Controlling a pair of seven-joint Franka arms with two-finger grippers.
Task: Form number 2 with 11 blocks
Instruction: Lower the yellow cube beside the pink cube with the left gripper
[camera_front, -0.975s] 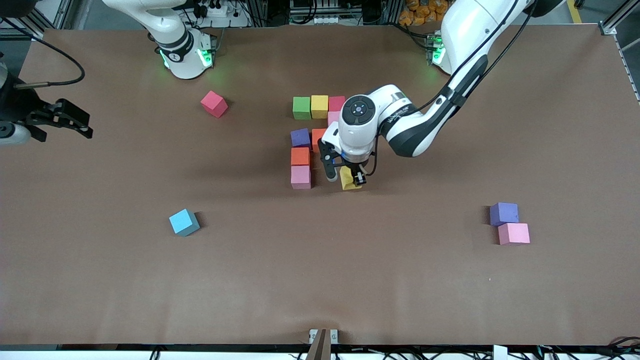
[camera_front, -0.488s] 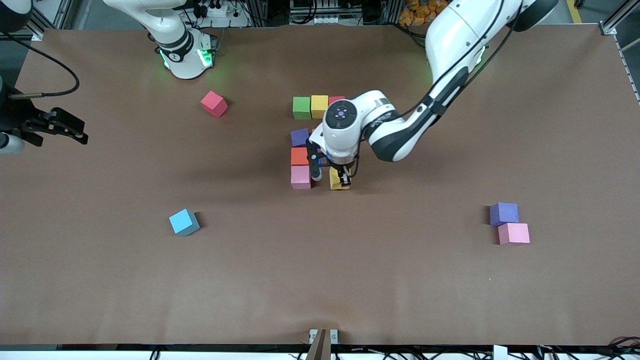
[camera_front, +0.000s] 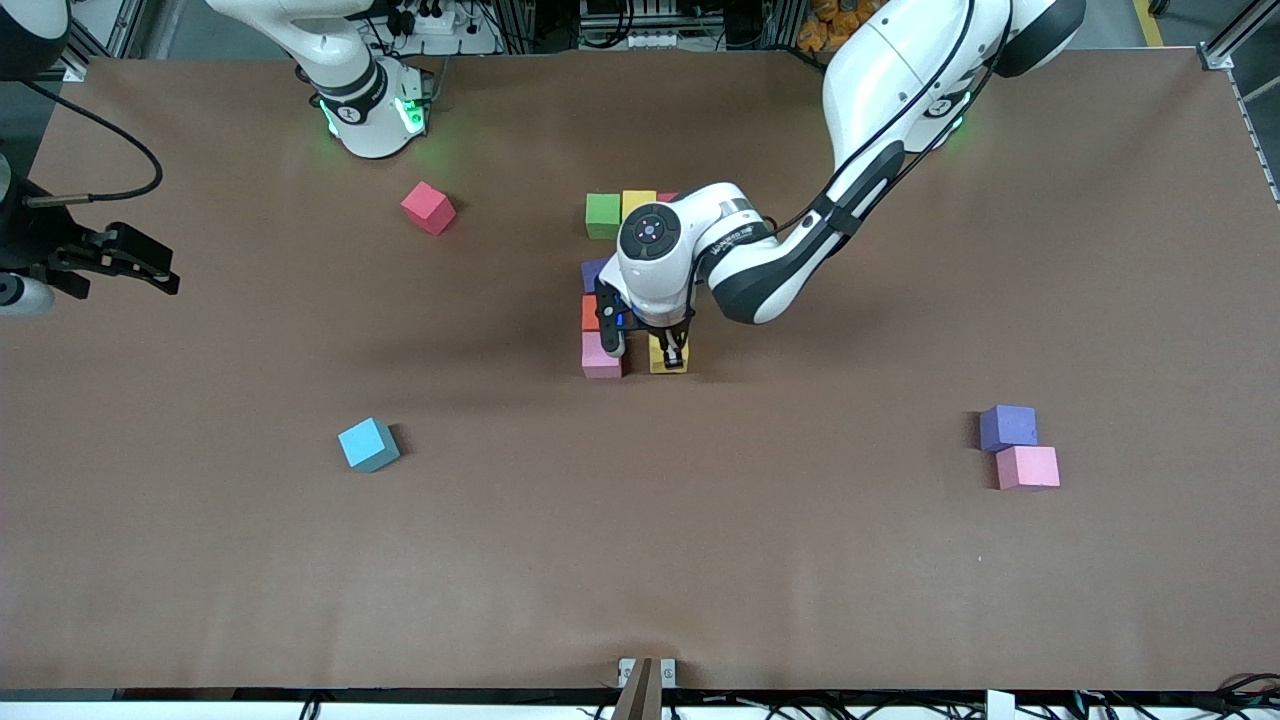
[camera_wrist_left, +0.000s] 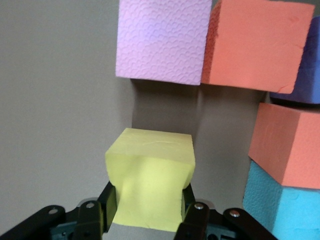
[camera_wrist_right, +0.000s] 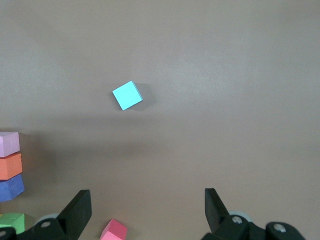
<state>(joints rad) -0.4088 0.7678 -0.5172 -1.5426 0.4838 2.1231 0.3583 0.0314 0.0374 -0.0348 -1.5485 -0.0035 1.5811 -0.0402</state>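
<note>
Carrying the yellow block (camera_front: 666, 356) closer beside the pink block (camera_front: 600, 362), left gripper (camera_front: 672, 358) clamped

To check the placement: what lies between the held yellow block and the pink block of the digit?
In the left wrist view, only bare table lies between the yellow block and the pink block; they do not touch.

Robotics lab, test-bench setup. Two white Franka arms w/ green-lit bases (camera_front: 372, 112) bolted along one edge of a big table (camera_front: 640, 560) covered in plain brown sheet. Aluminium extrusion framing (camera_front: 1228, 45), power strips (camera_front: 432, 20) & cable bundles just past the bases. Only props on the sheet: small coloured foam cubes (camera_front: 368, 445), no household stuff.
</note>
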